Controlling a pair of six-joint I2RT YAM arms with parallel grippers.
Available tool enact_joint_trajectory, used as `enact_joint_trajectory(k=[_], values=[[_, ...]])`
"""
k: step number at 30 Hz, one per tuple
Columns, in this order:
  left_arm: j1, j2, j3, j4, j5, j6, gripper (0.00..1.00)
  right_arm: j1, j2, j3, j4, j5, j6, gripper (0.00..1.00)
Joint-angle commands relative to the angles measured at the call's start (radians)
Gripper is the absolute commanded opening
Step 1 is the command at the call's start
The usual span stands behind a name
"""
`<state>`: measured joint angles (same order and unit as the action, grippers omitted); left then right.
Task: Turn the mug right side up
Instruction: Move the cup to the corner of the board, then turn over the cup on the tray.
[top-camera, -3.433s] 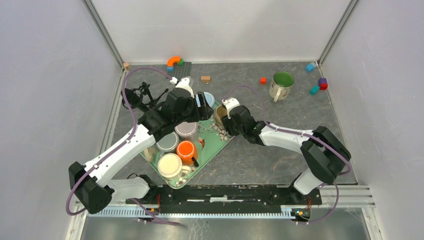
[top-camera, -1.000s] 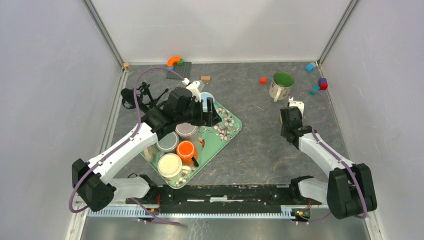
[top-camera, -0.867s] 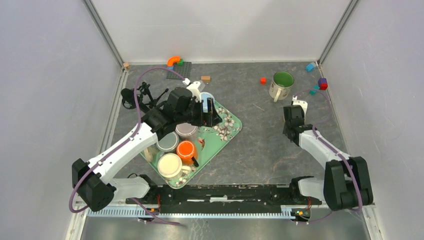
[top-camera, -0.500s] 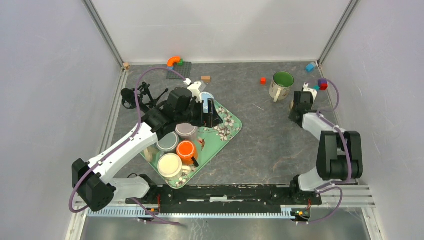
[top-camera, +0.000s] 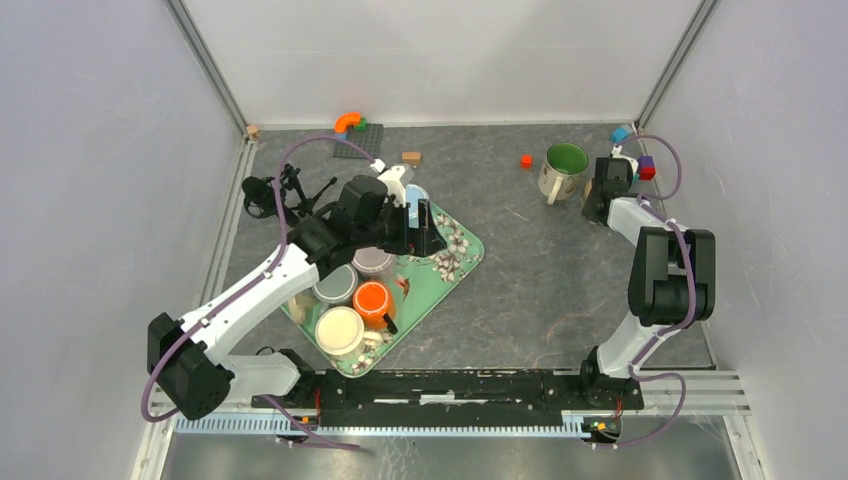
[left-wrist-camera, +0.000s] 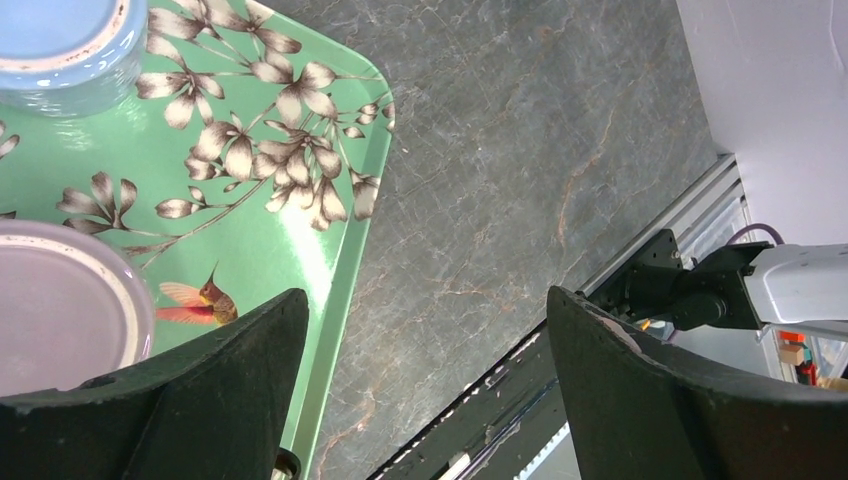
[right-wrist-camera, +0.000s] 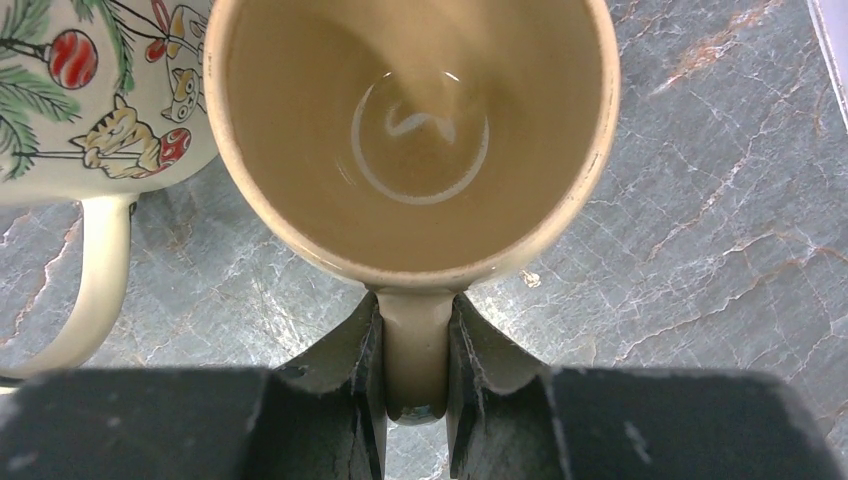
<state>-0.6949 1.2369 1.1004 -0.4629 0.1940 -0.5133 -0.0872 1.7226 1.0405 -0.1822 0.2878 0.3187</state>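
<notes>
The right pincer (right-wrist-camera: 415, 335) is narrowed onto the handle (right-wrist-camera: 415, 355) of the tan mug (right-wrist-camera: 410, 130), one finger pressed to each side of it, so the mug is held by that handle alone. From the grip the mug lies straight ahead of the fingers. Its open mouth faces the wrist camera and its glazed bottom shows almost centred in the rim. I judge that its long axis runs close to the camera's line of sight, down toward the grey stone-patterned table (right-wrist-camera: 700, 250), with the mouth up or nearly so. Whether its base touches the table cannot be told, because the body hides it.

Just beside it, on its left in the wrist view, stands a white Christmas-pattern mug (right-wrist-camera: 100, 120) with its own handle (right-wrist-camera: 95, 280) turned toward the pincer. The tan mug's rim overlaps the white mug's body in the picture, and I cannot tell whether the mugs touch or are a little apart. The overhead view puts this pair at the far right of the table.

The left pincer (left-wrist-camera: 420, 380) is spread wide and holds nothing. It hangs over the corner of the green floral tray (left-wrist-camera: 270, 230), well apart from the mug, so the right arm is the nearer one.

The move that remains looks like a release, kept clear of the neighbouring mug.
</notes>
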Motion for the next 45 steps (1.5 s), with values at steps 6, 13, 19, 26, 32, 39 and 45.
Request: enact_joint_trajectory(k=[6,13,19,26,32,39,45], values=[[0.006,0.004,-0.029,0.052,0.047,0.062,0.98,-0.005,0.005,0.069,0.038,0.023,-0.030,0.37],[0.006,0.001,-0.039,0.063,0.058,0.059,1.00,-0.006,0.008,0.104,0.006,0.020,-0.038,0.51],[0.006,0.007,-0.042,0.072,0.065,0.050,1.00,-0.006,-0.023,0.100,-0.027,0.031,-0.044,0.68],[0.006,0.005,-0.040,0.063,0.059,0.057,1.00,-0.007,-0.132,0.044,-0.061,0.023,-0.042,0.87],[0.006,-0.028,-0.040,0.018,-0.022,0.033,1.00,-0.004,-0.322,-0.074,-0.078,-0.041,-0.042,0.98],[0.006,-0.092,-0.085,-0.028,-0.181,0.005,1.00,0.081,-0.516,-0.175,-0.101,-0.103,-0.050,0.98],[0.056,0.030,0.004,-0.022,-0.289,-0.011,1.00,0.267,-0.613,-0.232,-0.096,-0.143,-0.023,0.98]])
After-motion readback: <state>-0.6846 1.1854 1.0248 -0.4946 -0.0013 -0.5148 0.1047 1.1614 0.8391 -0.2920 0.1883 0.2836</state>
